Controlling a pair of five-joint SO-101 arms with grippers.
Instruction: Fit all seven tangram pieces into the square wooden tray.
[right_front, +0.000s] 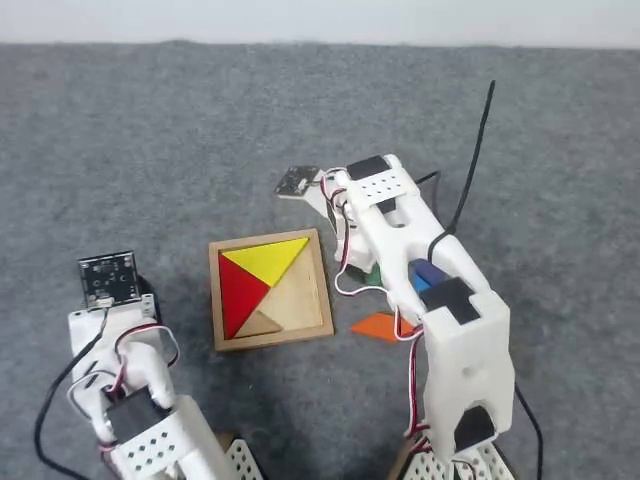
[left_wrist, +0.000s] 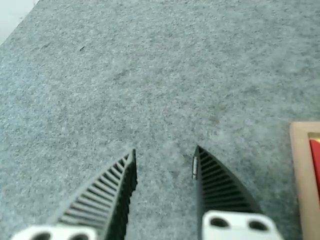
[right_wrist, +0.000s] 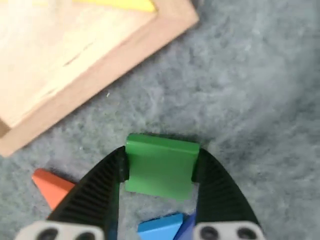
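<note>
You have no text, label, brand, number or sign that can be read in any of these views.

Grey carpeted table (right_front: 150, 140) with the wooden tray (right_wrist: 100, 72), an orange piece (right_front: 378, 326) and a blue piece (right_wrist: 159, 226) near it

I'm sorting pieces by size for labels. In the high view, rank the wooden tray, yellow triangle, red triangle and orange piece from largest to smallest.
1. wooden tray
2. yellow triangle and red triangle: they look alike, so I won't rank them
3. orange piece, clearly smallest
</note>
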